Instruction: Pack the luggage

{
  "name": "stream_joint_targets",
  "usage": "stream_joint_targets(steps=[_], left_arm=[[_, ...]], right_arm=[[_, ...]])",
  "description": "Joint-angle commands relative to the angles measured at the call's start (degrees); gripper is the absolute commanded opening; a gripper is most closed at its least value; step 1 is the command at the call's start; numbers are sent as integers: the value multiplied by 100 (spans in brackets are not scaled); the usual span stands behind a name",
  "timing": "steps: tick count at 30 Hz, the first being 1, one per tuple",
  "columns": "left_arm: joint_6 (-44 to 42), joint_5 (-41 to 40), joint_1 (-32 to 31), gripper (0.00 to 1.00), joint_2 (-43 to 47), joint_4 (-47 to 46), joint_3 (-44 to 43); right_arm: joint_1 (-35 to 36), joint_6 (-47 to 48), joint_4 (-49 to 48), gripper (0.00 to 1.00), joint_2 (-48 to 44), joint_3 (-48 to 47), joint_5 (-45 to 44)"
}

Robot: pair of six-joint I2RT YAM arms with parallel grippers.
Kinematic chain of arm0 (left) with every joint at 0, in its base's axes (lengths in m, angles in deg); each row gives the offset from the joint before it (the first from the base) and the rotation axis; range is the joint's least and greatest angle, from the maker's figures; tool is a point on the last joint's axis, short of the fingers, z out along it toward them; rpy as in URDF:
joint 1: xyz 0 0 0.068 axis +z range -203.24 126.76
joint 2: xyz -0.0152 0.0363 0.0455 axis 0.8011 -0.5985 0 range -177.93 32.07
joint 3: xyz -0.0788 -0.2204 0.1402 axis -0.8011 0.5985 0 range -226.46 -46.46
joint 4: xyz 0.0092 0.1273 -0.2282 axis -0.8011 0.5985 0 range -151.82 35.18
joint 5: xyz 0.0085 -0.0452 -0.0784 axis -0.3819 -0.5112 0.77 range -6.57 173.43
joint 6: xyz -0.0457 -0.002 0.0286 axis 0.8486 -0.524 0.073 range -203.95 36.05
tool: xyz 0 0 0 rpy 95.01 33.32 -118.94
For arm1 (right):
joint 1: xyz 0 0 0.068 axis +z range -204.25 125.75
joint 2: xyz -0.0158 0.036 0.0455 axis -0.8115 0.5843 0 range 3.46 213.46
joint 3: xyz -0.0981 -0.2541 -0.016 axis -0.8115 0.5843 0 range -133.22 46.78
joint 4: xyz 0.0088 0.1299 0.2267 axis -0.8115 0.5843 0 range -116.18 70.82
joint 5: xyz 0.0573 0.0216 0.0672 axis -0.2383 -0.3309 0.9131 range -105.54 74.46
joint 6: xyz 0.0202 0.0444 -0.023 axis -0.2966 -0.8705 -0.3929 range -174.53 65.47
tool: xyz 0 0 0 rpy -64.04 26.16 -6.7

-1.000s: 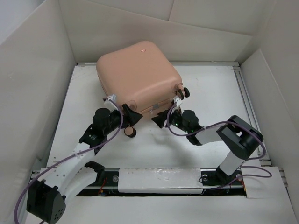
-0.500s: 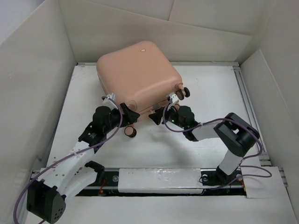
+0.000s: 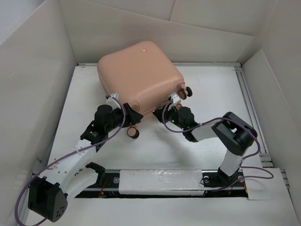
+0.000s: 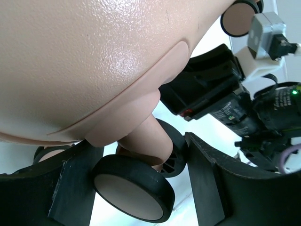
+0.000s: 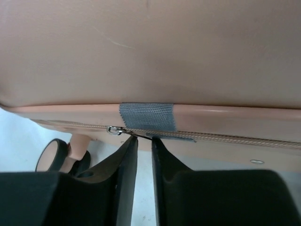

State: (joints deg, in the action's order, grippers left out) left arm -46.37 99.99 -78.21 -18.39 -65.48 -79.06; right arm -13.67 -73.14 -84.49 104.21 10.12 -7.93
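Observation:
The luggage (image 3: 138, 75), a peach-pink hard-shell suitcase, lies closed and flat at the back of the table. It fills the left wrist view (image 4: 70, 56) and the right wrist view (image 5: 150, 47). My left gripper (image 3: 133, 121) (image 4: 138, 143) is shut on the near-left caster wheel (image 3: 134, 133) (image 4: 131, 193), with one finger against each side. My right gripper (image 3: 164, 114) (image 5: 143, 140) is at the near edge seam, its jaws a narrow slit apart. Its tips sit just under the zipper, where the metal zipper pull (image 5: 113, 129) and a thin dark strand cross them. A grey fabric patch (image 5: 146, 116) sits right above.
Tall cardboard walls (image 3: 37, 70) enclose the white table (image 3: 207, 94) on three sides. A second pair of caster wheels (image 3: 185, 92) sticks out at the suitcase's right corner. The right arm's wrist (image 4: 225, 99) shows close behind the gripped wheel. A metal rail (image 3: 160, 181) runs along the near edge.
The right gripper moved left and in to the suitcase's seam, and its jaws narrowed. The left gripper closed in on the caster wheel. The suitcase stayed put.

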Motion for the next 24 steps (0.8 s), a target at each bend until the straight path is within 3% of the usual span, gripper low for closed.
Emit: stream_joint_targets(steps=[1,4,6,14,18,22,24], left_arm=[[162,936,-52,0,-69,-1259,-194],[162,1095,-200,0,-236,-1400,-264],[101,738,-437,0,-359,-1400,-421],[592,849,-877,0,-1123,-2191,-861],[592,604,-1650,0,-1642,-2025,-1590],[469,235,-1704,0,-1259,-1586,-1689],[399,-108,-1652,0,-932,-1279,-1549]], right_arm=[[56,-169,-1093,22,164,-201,-155],[116,-441,-1498,12,217,-61,-226],[187,-608,-1903,0,270,54,-321],[1188,-740,-2369,0,-231,985,-1322],[1804,-740,-2370,0,-231,1108,-1955],[1604,-740,-2431,0,-528,1600,-2256],[1149,-740,-2134,12,-801,1750,-2028]])
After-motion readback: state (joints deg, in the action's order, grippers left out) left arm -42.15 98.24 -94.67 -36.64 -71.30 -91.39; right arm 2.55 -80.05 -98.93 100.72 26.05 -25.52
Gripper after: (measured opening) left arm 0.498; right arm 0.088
